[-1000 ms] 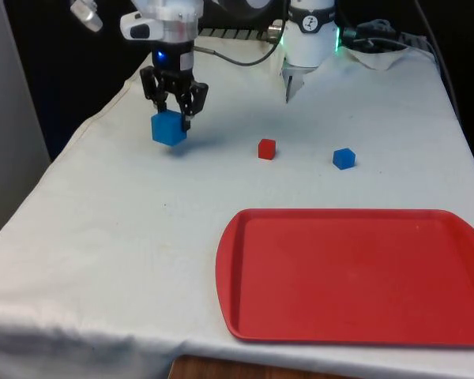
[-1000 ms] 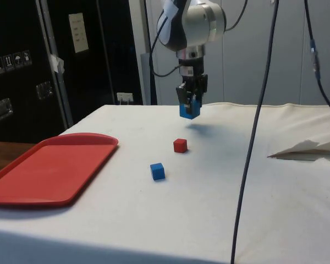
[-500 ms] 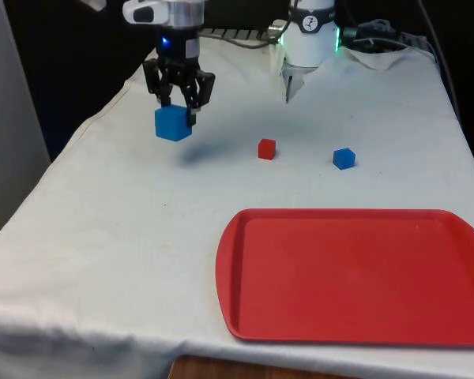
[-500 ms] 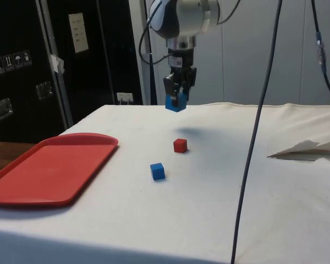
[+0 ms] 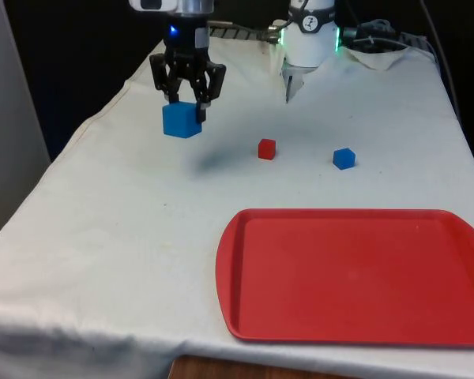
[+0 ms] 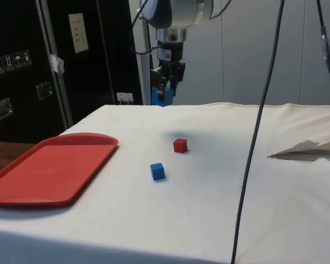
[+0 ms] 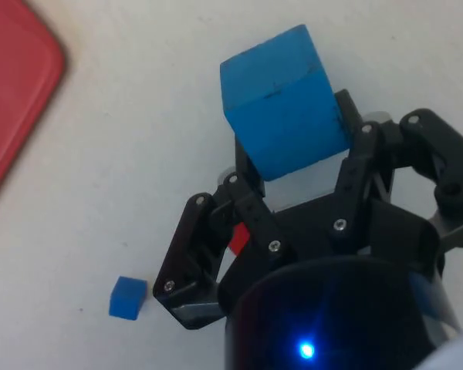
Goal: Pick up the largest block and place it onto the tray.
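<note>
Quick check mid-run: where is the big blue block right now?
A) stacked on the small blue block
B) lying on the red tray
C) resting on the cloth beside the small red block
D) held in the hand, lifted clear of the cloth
D: the big blue block sits clamped in the hand above the cloth, its shadow below it, short of the red tray.

1. Even, bright indoor light falls on the white cloth (image 5: 126,237); the backdrop behind it is very dark.
2. A soft, diffuse shadow (image 5: 209,160) lies on the cloth below the raised large blue block (image 5: 181,120).
3. The red tray (image 5: 355,276) shows a mild sheen, no harsh glare.
4. In the wrist view the cloth looks slightly pinkish-grey.
</note>
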You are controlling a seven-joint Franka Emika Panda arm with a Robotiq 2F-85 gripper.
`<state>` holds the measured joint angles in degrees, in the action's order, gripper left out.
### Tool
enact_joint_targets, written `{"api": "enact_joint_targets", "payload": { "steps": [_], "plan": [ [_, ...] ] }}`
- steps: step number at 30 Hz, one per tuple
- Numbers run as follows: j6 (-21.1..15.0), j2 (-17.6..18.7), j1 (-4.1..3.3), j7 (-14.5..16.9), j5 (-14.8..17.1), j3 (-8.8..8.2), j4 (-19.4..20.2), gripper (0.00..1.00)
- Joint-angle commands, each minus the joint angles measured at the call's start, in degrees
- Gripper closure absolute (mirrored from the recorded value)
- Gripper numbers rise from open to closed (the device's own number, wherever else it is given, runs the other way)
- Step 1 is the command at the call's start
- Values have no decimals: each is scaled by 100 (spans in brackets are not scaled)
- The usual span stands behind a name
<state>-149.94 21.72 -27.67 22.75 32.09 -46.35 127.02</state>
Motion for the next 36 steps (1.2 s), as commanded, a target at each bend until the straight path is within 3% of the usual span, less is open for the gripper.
{"api": "enact_joint_targets", "payload": {
  "steps": [1, 2, 8, 21, 26, 27, 28, 34, 35, 36],
  "plan": [
    [0, 0, 0, 0, 0, 0, 0, 100],
    [-40, 6, -57, -86, -11, 0, -23, 100],
    [-40, -29, -23, -74, 0, 166, -172, 100],
    [-29, -40, -11, 183, 34, 264, -292, 100],
    [-34, 63, -46, 74, -40, 321, -441, 100],
    [0, 6, -6, 143, 0, 344, -413, 100],
    [-40, 92, -52, 46, -52, 332, -470, 100],
    [-46, 275, -80, -178, -195, 407, -688, 100],
    [-6, 223, -17, -86, -120, 464, -682, 100],
    [-40, 298, -86, -201, -206, 413, -722, 100]
  ]
}}
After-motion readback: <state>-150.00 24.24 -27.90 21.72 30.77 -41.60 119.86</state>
